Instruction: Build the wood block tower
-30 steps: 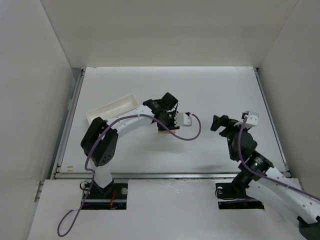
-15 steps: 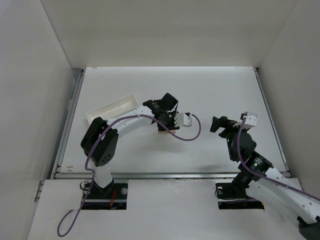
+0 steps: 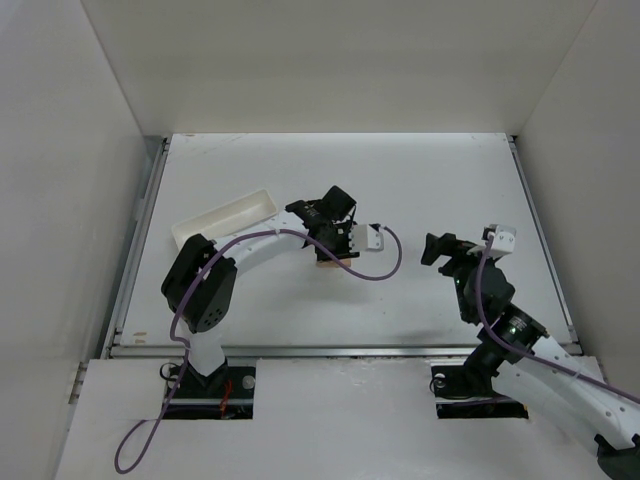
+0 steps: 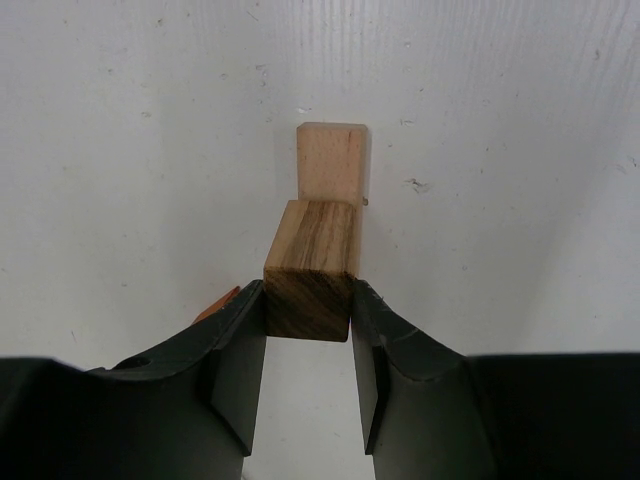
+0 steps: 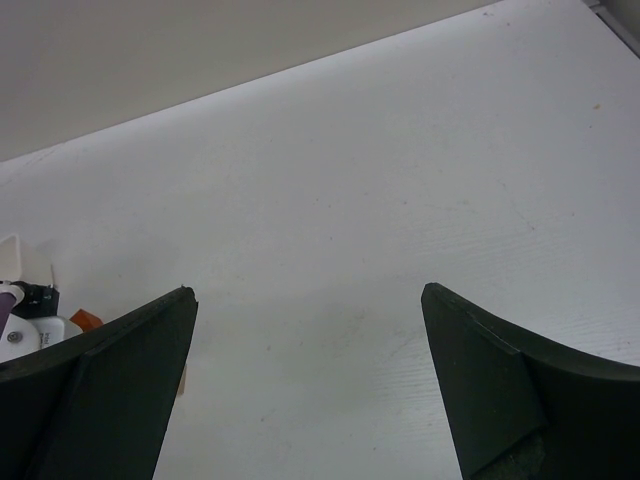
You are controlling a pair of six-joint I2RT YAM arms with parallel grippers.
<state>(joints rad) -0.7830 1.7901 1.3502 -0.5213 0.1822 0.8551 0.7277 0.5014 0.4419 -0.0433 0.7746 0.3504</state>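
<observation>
I see the left gripper [image 4: 308, 310] clamped on a dark brown wooden block [image 4: 312, 262], one finger against each side face. Directly beyond it, a pale tan block [image 4: 332, 160] lies on the white table [image 4: 120, 150]. I cannot tell whether the two blocks touch. A reddish-orange sliver [image 4: 213, 306] shows just beside the left-hand finger.

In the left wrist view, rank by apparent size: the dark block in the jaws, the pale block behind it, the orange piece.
1. Dark block, though it is nearest the camera, so its lead is unsure.
2. Pale block, partly hidden.
3. Orange piece, only a sliver showing.
</observation>
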